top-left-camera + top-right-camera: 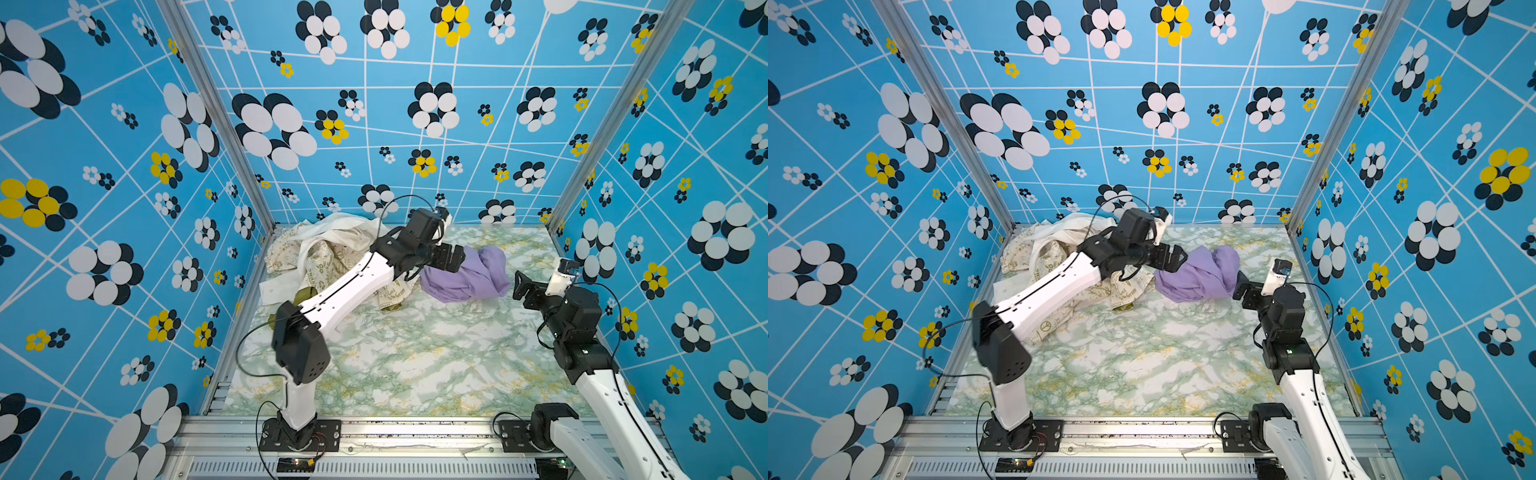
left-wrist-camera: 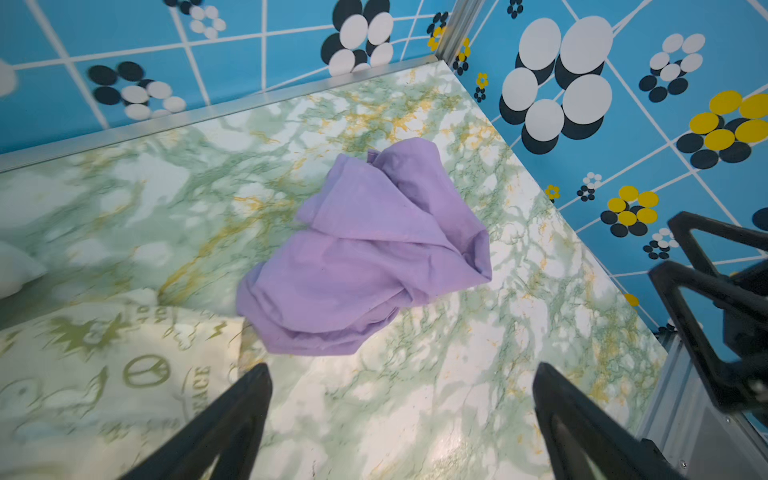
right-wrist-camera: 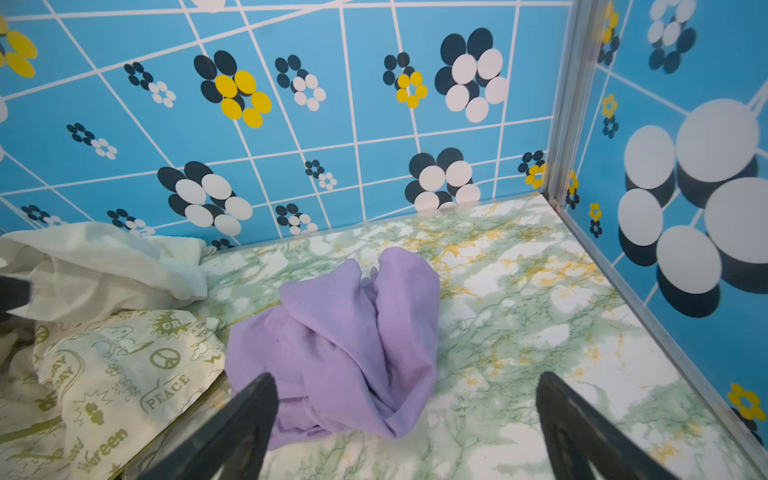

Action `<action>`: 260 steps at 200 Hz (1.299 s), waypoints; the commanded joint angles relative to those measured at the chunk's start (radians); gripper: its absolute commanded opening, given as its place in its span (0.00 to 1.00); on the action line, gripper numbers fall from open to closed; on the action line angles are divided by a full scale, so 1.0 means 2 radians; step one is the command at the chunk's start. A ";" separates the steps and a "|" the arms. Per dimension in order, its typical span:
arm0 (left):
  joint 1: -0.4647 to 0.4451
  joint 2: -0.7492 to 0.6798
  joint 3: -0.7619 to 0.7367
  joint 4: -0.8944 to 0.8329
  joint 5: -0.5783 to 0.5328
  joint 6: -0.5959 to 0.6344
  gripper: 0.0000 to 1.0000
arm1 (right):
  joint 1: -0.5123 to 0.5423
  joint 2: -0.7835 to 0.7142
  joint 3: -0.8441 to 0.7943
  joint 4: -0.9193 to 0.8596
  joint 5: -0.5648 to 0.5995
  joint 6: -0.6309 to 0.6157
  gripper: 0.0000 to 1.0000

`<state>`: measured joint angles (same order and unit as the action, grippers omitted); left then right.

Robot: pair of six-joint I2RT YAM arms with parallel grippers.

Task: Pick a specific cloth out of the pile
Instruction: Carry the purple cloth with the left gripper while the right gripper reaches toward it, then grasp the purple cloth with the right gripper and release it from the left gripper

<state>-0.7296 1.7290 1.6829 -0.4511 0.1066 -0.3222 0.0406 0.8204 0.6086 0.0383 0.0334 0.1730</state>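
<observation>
Cream and white fabrics of the pile (image 1: 316,253) sit left of centre in both top views. Just right of it, the left gripper (image 1: 457,262), jaws spread and empty, hides the left edge of the lavender cloth (image 1: 473,278). The left wrist view shows that cloth whole on the marble table (image 2: 415,415). Farther right, the right gripper (image 1: 517,286) gapes empty.
</observation>
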 commanded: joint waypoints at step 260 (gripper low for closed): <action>-0.003 -0.423 -0.514 0.249 -0.129 -0.047 0.99 | 0.238 0.574 0.408 -0.243 0.104 -0.098 0.54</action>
<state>-0.7288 0.9298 0.6899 0.0463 -0.1326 -0.4004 0.5167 1.9266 1.3762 -0.4149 0.2150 -0.0433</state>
